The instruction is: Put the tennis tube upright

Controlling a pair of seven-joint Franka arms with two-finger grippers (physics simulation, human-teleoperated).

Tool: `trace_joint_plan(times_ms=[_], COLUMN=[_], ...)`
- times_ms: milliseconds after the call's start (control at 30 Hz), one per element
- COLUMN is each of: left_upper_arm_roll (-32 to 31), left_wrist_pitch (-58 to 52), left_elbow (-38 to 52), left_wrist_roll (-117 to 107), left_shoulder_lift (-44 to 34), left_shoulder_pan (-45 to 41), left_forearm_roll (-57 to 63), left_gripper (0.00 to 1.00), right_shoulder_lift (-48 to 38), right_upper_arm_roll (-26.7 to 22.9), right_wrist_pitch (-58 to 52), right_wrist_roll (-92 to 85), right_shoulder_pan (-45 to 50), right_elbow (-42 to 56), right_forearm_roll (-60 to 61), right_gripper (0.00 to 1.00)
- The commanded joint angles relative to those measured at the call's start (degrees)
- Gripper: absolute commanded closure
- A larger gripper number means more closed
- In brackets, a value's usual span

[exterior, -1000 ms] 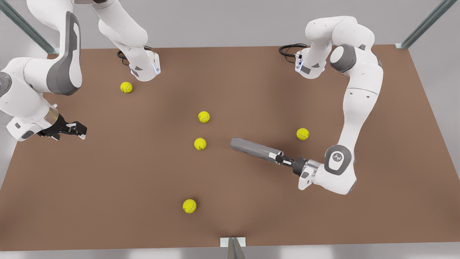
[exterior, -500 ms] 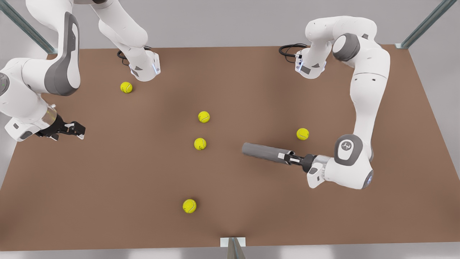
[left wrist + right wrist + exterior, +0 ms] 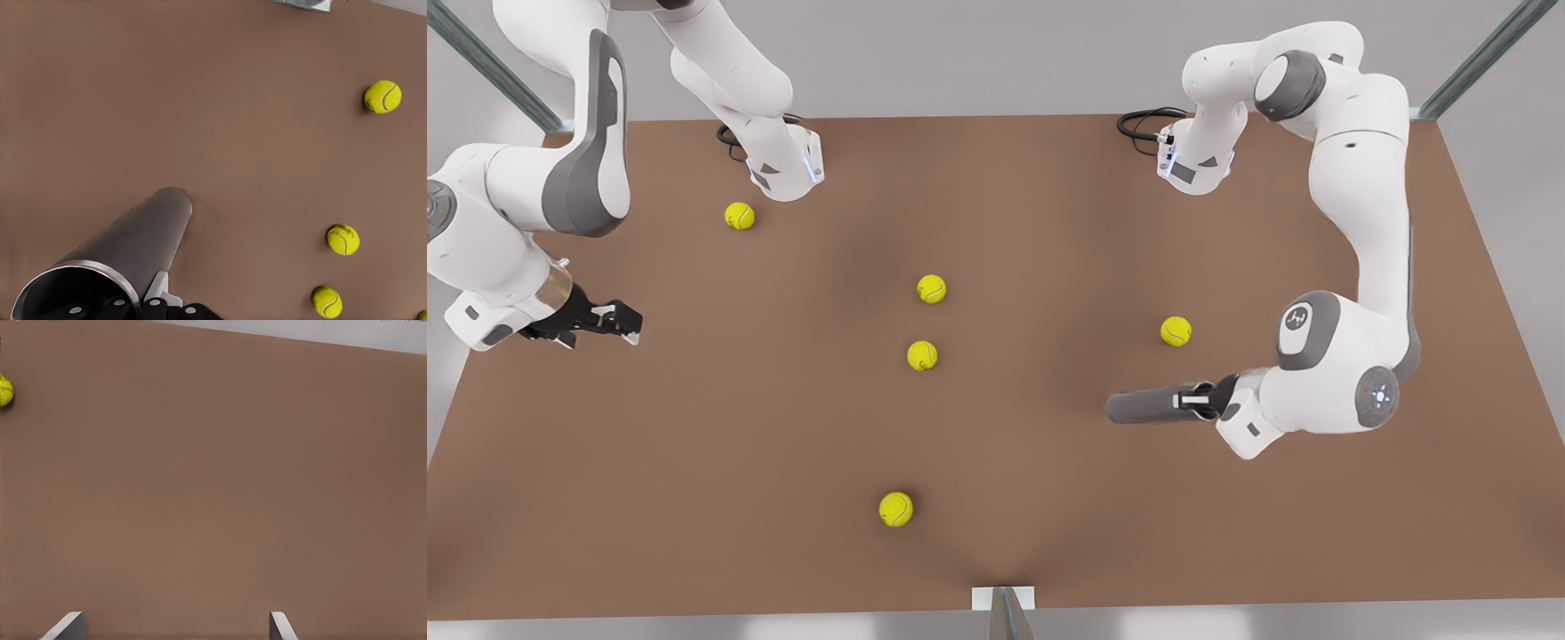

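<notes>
Here the tube (image 3: 1152, 406) is hanging from the left gripper (image 3: 1193, 401), whose fingers (image 3: 159, 291) are pinching the wall at the tube's open, rimmed end (image 3: 73, 280), one inside and one outside. The tube is lying close to level above the tabletop (image 3: 996, 551), with its closed end (image 3: 172, 199) pointing away from the wrist; I cannot tell whether that far end is touching the surface or riding just above it.

What is worrying me is the grip: the fingers are holding only one edge of the rim, so the whole length of the tube is levering on that pinch. As the wrist is turning it toward upright, it could pivot between the fingers or slip out, and then roll. If the closed end is dragging while tilting, the tube could skid instead of standing. The nearest ball (image 3: 1176, 332) is sitting near the tube, on the side toward the arm bases, and a dropped tube could knock it.

Three more balls are lying well apart from the tube, toward the front view's left, and a fifth near the other arm's base. The right gripper (image 3: 618, 322) is waiting far from the tube, at the tabletop's edge, its fingers (image 3: 63, 627) spread open and holding nothing.

The tabletop is plain brown, with grey floor beyond and metal frame posts (image 3: 1476, 62) at the corners.
</notes>
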Motion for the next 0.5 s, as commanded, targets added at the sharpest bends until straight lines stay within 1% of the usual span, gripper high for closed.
trace_joint_plan(times_ms=[0, 100, 133, 467], left_upper_arm_roll=[0.0, 0.1, -0.2, -0.1], left_wrist_pitch=[0.0, 0.1, 0.0, 2.1], left_elbow=[0.1, 0.1, 0.1, -0.2], left_wrist_roll=[0.1, 0.1, 0.1, 0.1], left_shoulder_lift=[-0.1, -0.4, -0.4, 0.8], left_shoulder_pan=[0.0, -0.4, -0.9, -2.2], left_forearm_roll=[5.9, 10.5, 14.5, 26.3], left_gripper=[0.79, 0.79, 0.79, 0.79], right_shoulder_lift=[0.0, 0.0, 0.0, 0.1], right_upper_arm_roll=[0.0, 0.0, 0.0, 0.0], right_wrist_pitch=[0.0, 0.0, 0.0, 0.9], right_wrist_roll=[0.0, 0.0, 0.0, 0.0], right_shoulder_pan=[0.0, -0.2, -0.2, 0.3], right_elbow=[0.0, 0.0, -0.1, -0.3], right_forearm_roll=[0.0, 0.0, 0.0, 0.0], right_gripper=[0.0, 0.0, 0.0, 0.0])
